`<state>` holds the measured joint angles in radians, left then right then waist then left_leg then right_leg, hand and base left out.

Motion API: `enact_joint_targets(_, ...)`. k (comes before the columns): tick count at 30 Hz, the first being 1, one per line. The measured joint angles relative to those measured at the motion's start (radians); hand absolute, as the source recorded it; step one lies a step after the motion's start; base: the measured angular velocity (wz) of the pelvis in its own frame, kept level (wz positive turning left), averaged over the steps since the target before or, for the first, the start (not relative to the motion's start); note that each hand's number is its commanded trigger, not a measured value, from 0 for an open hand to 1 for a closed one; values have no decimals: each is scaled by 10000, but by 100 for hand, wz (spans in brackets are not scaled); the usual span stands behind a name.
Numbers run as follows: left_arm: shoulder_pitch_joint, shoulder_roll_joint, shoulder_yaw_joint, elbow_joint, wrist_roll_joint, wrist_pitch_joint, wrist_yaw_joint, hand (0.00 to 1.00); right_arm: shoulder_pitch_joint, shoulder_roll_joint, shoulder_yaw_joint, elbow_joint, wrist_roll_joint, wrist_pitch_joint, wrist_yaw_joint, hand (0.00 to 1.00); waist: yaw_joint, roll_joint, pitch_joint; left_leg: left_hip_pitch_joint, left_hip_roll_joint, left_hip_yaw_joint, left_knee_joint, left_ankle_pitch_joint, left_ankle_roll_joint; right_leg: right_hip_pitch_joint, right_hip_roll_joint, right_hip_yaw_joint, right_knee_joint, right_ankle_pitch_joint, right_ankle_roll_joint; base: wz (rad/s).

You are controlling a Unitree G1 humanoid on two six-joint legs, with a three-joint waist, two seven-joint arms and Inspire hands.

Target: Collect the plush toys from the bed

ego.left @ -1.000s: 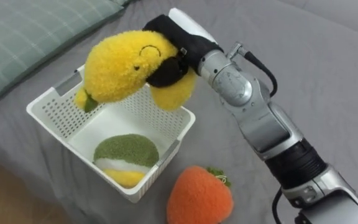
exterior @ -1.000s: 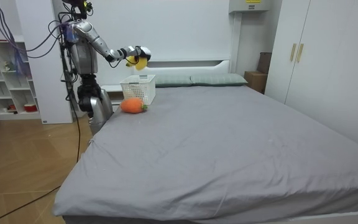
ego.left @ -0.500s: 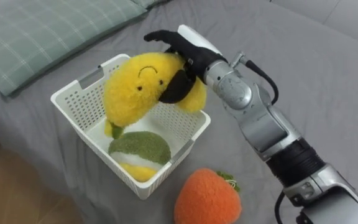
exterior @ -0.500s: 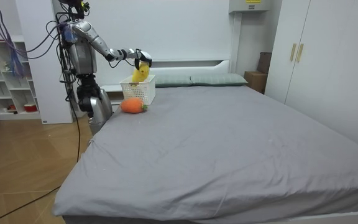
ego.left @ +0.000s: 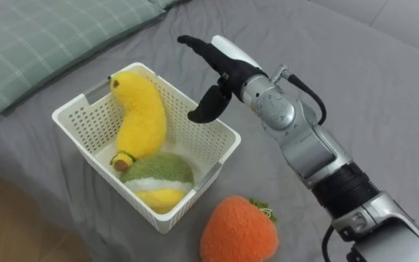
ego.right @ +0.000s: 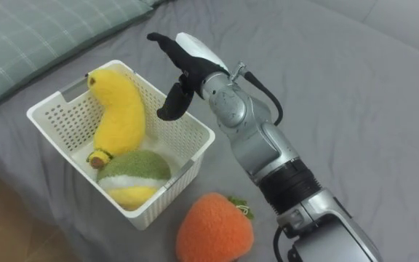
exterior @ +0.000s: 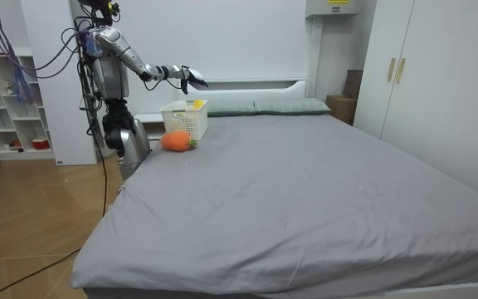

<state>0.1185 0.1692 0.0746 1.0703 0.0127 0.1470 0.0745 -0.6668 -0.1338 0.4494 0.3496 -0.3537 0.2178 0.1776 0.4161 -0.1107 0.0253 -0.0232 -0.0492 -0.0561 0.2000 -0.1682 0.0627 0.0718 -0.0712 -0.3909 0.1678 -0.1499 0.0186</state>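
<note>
The right hand (ego.left: 222, 69) is held open above the rim of the basket (ego.left: 77, 128). A banana (ego.left: 140, 116) and a green toy (ego.left: 158, 173) are lodged below it. An orange toy (ego.left: 238, 229) is seen outside.

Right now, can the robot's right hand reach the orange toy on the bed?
Probably yes. The right hand is open above the basket, and the orange toy lies uncovered on the bed beside the basket.

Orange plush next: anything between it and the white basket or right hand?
Nothing visible. The orange plush toy lies beside the near corner of the white perforated plastic basket; the open right hand hovers above its far rim. A yellow banana plush and a green-and-yellow plush lie inside.
</note>
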Motion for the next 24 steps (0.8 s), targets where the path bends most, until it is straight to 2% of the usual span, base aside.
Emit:
enact_joint_targets(12, 42, 4, 7, -3, -4, 18, -1, 0, 0, -35, -1, -1, 1, 0, 28, 0, -68, -56, -35, -11, 1, -4, 13, 1, 0, 5, 8, 21, -2, 0, 0, 0)
enact_joint_targets(17, 41, 4, 0, -12, -6, 38, -1, 0, -2, -267, -23, -3, 272, -2, 82, 0, -289, -74, -45, -39, -7, -37, 42, 0, 2, 10, 10, 34, -4, 0, 0, 3)
enact_joint_targets(20, 43, 2, 9, -19, -6, 47, -3, 0, 6, -560, -71, -17, 733, -2, 81, 0, -455, -51, -30, 4, -6, -26, 43, 0, 3, 58, 17, 69, -16, 0, 0, 0)
enact_joint_targets(24, 88, 1, 10, -23, -37, 119, -13, 0, 121, -799, -395, -73, 1647, -1, 82, 0, -689, 55, 11, 170, 6, 40, 1, -6, 8, 140, 42, 360, -19, 0, 0, -6)
